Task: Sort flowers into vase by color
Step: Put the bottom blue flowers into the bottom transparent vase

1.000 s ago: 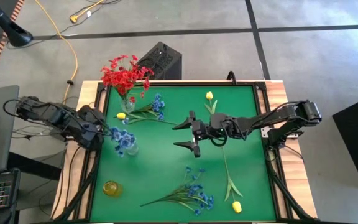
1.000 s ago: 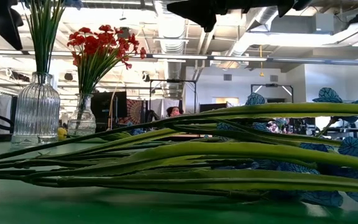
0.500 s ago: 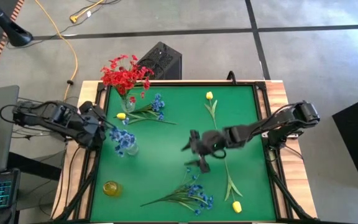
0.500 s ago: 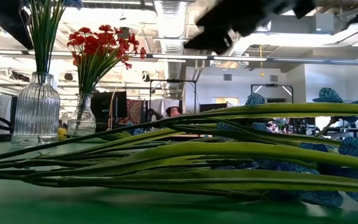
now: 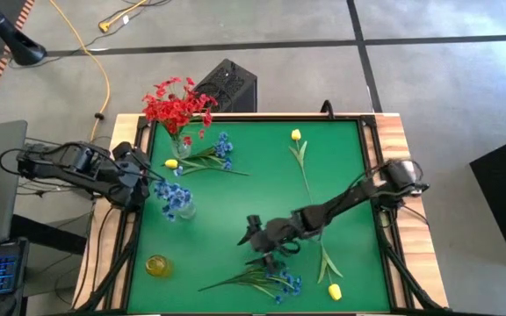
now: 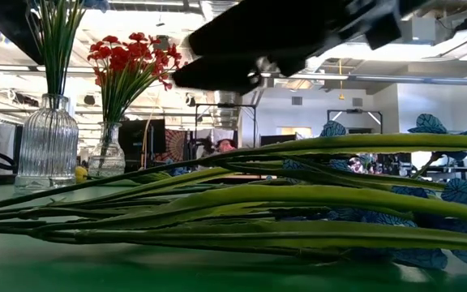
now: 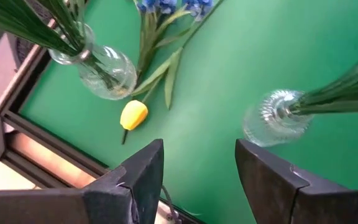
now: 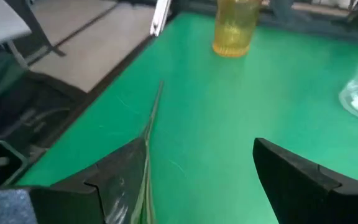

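Note:
Red flowers (image 5: pixel 177 107) stand in a clear vase (image 6: pixel 108 154) at the far left. Blue flowers (image 5: pixel 174 198) stand in a ribbed vase (image 6: pixel 47 142) by the left edge. An amber vase (image 5: pixel 157 265) stands near left. A blue spray (image 5: pixel 269 277) lies on the mat near the front edge, its stems (image 6: pixel 233 203) flat. My right gripper (image 5: pixel 251 248) hangs open some way above the back of that spray's leafy middle. My left gripper (image 7: pixel 197 180) is open at the left edge, over a yellow tulip bud (image 7: pixel 133 115).
Another blue spray (image 5: pixel 218 154) lies beside the red flowers' vase, next to the tulip bud. Two more yellow tulips lie on the mat, one far right of centre (image 5: pixel 296 134) and one at the near right (image 5: pixel 334 291). The green mat's middle (image 5: pixel 235 206) is bare.
My right gripper has swung from the table's middle toward the near edge and somewhat left, sinking and turning, until it is over the near blue spray. It has stayed open. The flowers and vases have not moved.

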`<state>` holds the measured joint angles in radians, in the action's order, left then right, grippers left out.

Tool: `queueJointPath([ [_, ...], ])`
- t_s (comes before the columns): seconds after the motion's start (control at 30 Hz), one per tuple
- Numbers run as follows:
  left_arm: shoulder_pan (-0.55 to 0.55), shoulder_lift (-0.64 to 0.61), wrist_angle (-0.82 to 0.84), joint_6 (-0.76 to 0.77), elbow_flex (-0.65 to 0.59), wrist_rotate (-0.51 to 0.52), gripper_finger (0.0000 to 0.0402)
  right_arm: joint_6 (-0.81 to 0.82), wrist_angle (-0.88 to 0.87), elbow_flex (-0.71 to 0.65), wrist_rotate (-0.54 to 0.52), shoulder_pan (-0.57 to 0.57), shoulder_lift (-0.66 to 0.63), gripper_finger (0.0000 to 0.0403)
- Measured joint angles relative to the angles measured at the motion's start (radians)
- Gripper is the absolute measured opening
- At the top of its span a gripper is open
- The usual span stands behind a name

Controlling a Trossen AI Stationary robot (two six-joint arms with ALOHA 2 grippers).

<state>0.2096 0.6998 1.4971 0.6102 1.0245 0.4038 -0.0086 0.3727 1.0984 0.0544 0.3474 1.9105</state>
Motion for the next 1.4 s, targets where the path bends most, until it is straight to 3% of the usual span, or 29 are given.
queueJointPath([
  [0.4,0.0,0.0,0.0,0.001,0.0,-0.057,0.0187,0.035,-0.412,0.409,-0.007,0.053,0.253,0.0322],
  [0.53,0.0,0.0,0.0,0.001,0.0,-0.057,0.0187,0.067,-0.458,0.455,-0.018,0.074,0.302,0.0322],
  [0.8,0.0,0.0,0.004,0.003,0.0,-0.07,0.0187,0.146,-0.604,0.467,-0.181,0.128,0.334,0.0319],
  [0.9,0.0,0.0,0.018,0.003,0.0,-0.114,0.0187,0.192,-0.663,0.469,-0.196,0.139,0.329,0.0307],
  [1.1,0.0,0.0,0.067,0.002,0.0,-0.252,0.0187,0.194,-0.699,0.468,-0.196,0.149,0.322,0.0242],
  [1.4,0.0,0.0,0.074,0.003,0.008,-0.246,0.0187,0.075,-0.824,0.46,-0.208,0.106,0.232,0.004],
])
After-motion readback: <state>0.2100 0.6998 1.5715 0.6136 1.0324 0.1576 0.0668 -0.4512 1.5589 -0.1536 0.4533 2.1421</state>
